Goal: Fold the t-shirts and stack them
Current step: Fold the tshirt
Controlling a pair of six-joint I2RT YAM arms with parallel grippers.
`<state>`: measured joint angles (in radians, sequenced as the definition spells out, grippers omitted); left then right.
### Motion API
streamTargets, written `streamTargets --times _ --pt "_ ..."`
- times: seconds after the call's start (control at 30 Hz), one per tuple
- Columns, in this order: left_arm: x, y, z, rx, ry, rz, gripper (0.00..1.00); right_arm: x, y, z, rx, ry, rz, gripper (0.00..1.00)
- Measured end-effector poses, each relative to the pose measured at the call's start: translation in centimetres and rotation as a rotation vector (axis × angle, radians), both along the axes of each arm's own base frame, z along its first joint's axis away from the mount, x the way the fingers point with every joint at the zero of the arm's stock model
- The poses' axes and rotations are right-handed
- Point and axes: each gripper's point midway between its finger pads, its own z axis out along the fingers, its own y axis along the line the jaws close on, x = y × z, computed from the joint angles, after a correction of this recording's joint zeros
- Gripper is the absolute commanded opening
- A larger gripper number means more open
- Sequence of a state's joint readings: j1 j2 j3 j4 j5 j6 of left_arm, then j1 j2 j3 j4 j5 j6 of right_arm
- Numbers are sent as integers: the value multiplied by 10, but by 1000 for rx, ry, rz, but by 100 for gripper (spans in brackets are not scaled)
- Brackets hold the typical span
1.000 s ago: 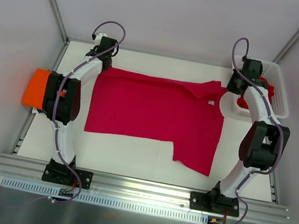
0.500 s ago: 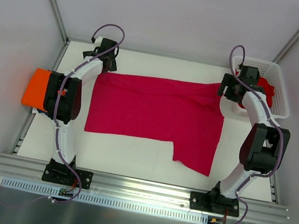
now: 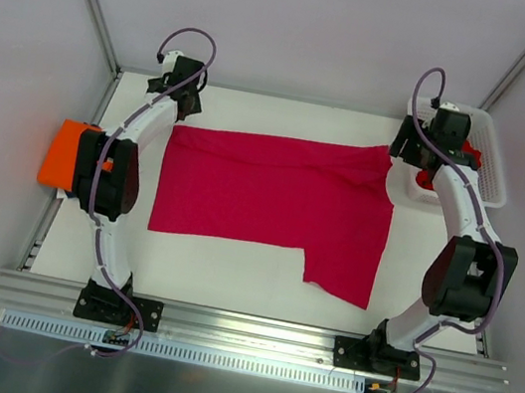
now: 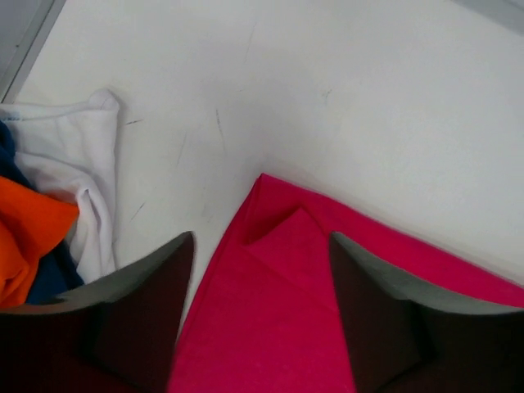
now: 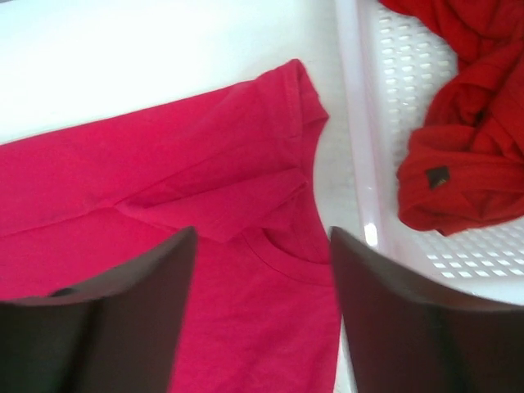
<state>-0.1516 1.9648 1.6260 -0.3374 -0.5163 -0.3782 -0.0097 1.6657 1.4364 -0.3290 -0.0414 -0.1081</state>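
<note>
Over the far left corner of the pink shirt (image 3: 273, 193) the left gripper (image 3: 181, 92) hangs wide open and empty, the shirt lying flat on the table (image 3: 229, 277) with its far edge seemingly folded over, and the right gripper (image 3: 414, 146) beside the basket (image 3: 494, 155) gapes empty too, probably so the fold settles undisturbed.

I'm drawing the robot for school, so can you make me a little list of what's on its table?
pink shirt: crimson-pink t-shirt, spread flat in the middle
left claw: open, over its far left corner
right claw: open, over its collar
basket: white lattice basket, red t-shirt crumpled inside
left edge: orange t-shirt, folded, on a stack with navy and white ones
</note>
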Motion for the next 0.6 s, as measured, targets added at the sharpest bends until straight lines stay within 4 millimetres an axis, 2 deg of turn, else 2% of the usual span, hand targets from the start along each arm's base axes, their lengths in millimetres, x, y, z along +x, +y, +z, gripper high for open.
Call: streamTargets --times 0.03,0.07,0.1,0.23,0.43,0.6 --pt "5 -2 1 -8 -9 -6 31 1 3 -1 12 2 6 32" --pt "11 -4 1 -19 -18 -7 14 4 5 -2 20 3 16 11" --pt "15 -6 -1 -20 -19 -12 0 8 7 -5 32 7 20 0" --pt "23 -13 -25 -43 19 -34 0 23 15 -30 66 55 27 1" --pt "26 -27 -72 -98 107 -73 0 25 33 -72 70 146 64 0" --pt "24 -34 -82 -128 131 -94 0 25 47 -79 71 158 91 0"
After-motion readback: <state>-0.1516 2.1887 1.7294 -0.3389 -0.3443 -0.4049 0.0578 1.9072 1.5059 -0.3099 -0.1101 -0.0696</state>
